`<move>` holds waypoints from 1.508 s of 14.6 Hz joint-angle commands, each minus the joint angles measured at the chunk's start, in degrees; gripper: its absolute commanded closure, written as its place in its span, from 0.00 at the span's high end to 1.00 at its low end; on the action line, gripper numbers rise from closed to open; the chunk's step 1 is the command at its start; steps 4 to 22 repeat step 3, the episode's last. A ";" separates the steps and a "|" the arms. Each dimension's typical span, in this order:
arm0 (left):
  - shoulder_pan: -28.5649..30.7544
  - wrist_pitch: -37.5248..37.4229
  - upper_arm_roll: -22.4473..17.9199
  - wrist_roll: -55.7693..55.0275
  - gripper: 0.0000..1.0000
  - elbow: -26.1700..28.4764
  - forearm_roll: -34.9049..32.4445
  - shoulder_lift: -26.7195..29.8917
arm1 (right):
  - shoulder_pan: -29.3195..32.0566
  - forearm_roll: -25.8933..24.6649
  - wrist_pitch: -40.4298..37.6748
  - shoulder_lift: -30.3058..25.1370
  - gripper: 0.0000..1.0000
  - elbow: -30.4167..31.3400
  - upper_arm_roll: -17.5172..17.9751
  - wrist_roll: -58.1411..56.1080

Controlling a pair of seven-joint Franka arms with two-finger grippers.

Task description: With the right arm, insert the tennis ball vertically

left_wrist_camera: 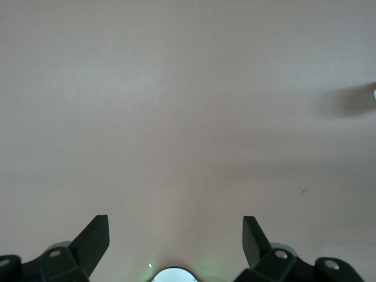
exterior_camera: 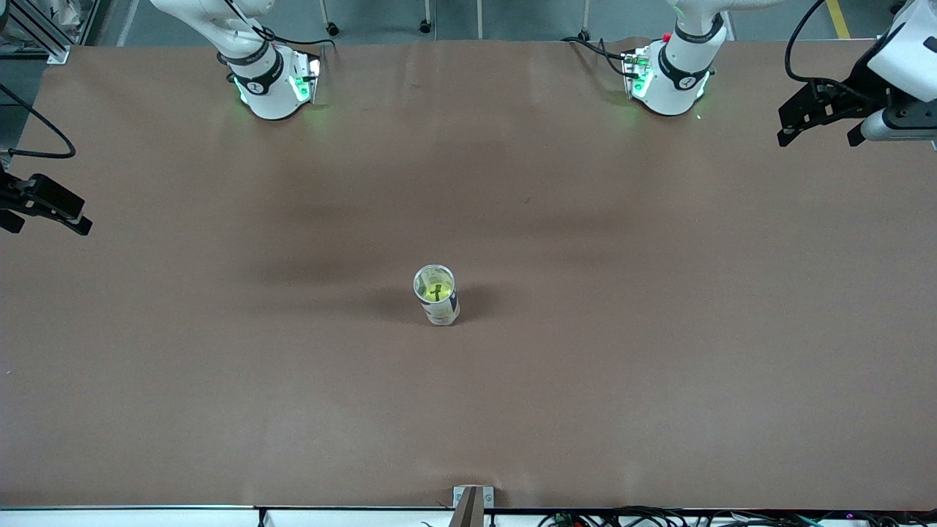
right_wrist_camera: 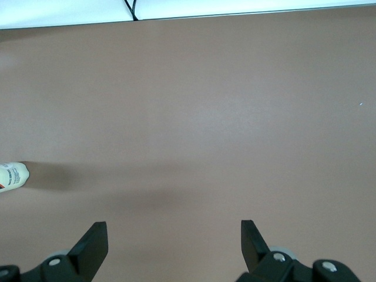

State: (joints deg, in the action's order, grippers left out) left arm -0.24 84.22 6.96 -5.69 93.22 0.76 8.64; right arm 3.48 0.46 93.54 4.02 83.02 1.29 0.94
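The right claw [exterior_camera: 44, 208] hangs at the middle left edge of the frame, over the right arm's end of the tabletop [exterior_camera: 659, 366], its fingers spread wide and holding nothing, as the right wrist view confirms with bare brown surface between them; the left claw [exterior_camera: 820, 121] waits at the upper right of the frame, likewise spread wide and empty; well apart from both, near the centre of the frame, a clear tube [exterior_camera: 437, 294] stands upright with the tennis ball [exterior_camera: 432, 290] showing yellow-green inside its open mouth; judged from that, the insertion looks done and the right arm drawn clear, with little or nothing left beyond parking; the tabletop is a plain brown sheet, faintly creased, with soft shadows around the tube; both white arm bases glow green along the top of the frame, a grey floor shows above them, and cables run along the bottom edge.
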 commanded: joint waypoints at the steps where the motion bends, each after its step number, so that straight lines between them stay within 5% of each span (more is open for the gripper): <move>1: -0.28 -0.20 0.16 -0.55 1.00 0.91 -0.93 1.29 | 0.12 0.15 -0.46 0.28 1.00 -0.85 0.21 0.03; 22: -0.28 -0.20 0.16 -0.55 1.00 0.91 -0.93 1.29 | 0.21 0.15 -0.29 0.28 1.00 -0.85 0.21 0.03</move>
